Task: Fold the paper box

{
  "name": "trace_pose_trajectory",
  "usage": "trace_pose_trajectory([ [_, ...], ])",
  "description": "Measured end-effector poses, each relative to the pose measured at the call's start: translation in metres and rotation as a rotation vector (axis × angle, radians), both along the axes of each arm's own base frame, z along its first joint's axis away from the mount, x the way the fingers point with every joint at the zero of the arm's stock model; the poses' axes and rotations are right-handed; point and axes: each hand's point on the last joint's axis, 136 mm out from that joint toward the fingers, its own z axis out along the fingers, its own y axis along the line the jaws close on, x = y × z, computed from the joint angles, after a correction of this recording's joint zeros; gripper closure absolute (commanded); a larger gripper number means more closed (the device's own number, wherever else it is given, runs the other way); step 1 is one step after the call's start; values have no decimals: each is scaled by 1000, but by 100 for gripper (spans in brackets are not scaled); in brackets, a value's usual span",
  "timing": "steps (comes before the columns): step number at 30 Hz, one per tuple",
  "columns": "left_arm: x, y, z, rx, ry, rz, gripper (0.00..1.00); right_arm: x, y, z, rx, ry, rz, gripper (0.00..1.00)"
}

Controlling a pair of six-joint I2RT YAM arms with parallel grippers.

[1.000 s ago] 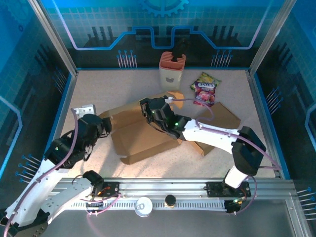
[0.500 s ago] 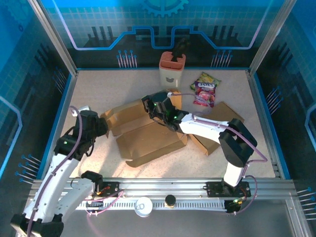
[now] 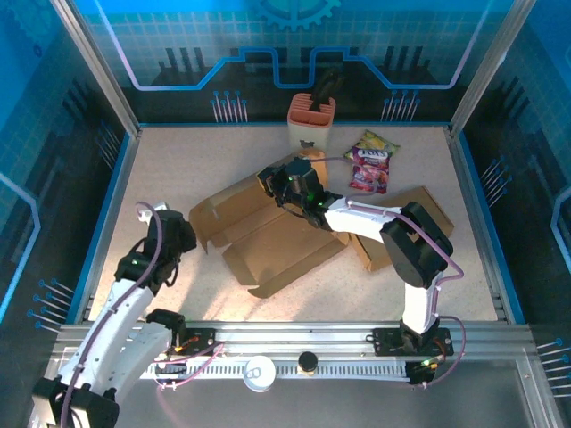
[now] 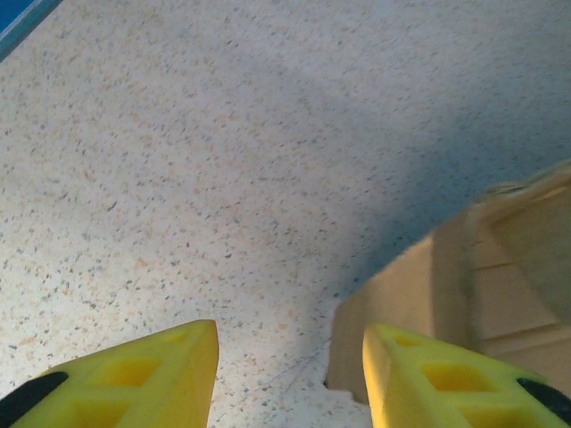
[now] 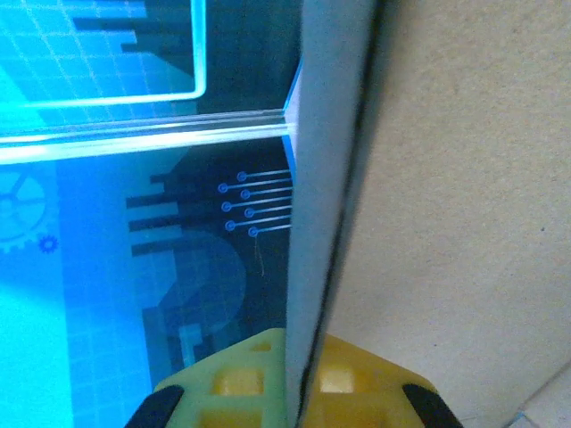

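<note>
Tearing looms if the right tool, clenched on the paper box, pulls before the parted, empty left tool pins its corner.

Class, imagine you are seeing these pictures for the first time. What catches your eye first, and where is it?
The flat brown box spread across the middle of the table stands out first, with the right hand pinching its raised far flap. The left hand is open at the box's left corner. A bright snack bag lies at the far side, right of an orange-topped holder.
</note>
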Motion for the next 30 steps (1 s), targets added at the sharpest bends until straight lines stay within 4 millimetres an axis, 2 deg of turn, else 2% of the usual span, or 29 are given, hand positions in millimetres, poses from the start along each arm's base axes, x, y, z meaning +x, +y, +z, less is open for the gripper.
trace_pose_trajectory([
  [5,0,6,-11,10,-30,33,59,-2,1,1,14,-19,42,100],
  [9,9,10,-12,13,-61,51,59,1,1,-3,20,-22,60,100],
  [17,22,20,-30,10,-45,62,56,-1,4,-1,36,-32,102,100],
  [24,39,7,-25,-31,-98,-28,53,-1,8,-7,47,-37,121,100],
  [30,47,-6,-26,-62,-104,-105,51,5,2,-5,56,-43,108,100],
])
